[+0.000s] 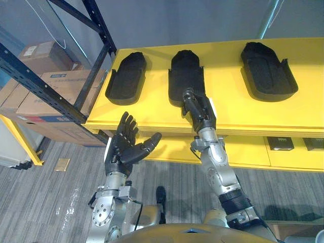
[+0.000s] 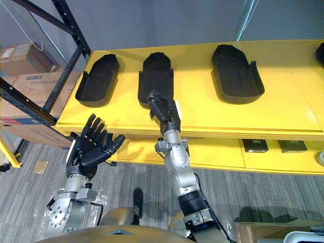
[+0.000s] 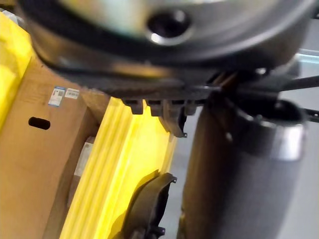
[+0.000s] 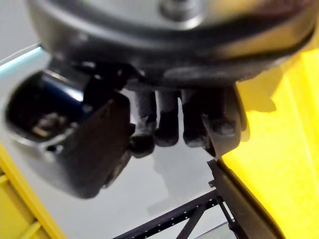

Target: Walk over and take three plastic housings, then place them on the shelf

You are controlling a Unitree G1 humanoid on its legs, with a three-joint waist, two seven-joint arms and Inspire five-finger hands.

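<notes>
On the yellow shelf (image 1: 228, 109) in front of the robot lie three black plastic housings, shallow scoop-shaped shells set side by side and well apart: the left housing (image 1: 125, 78), the middle housing (image 1: 186, 71) and the right housing (image 1: 268, 71). Each has its long axis running from the shelf's front edge toward the back, with the narrower end farthest from the robot.

The right hand (image 1: 200, 109) is up over the front of the shelf, at the near end of the middle housing and overlapping it. I cannot tell from where I stand whether it grips the shell or merely rests against it. The housing stretches straight away from that hand, roughly in line with the forearm. Any push or pull would, I reckon, go along its length.

The left hand (image 1: 126, 144) hangs just off the shelf's front edge, palm up and released, with nothing in it. It is the nearer one to the left housing, which lies ahead of it and farther back on the shelf. The right housing sits off to the right of both hands.

With all three shells on the shelf, the job looks close to finished.

To the left stands a dark blue steel rack (image 1: 50, 94) holding brown cardboard boxes (image 1: 55, 78).
</notes>
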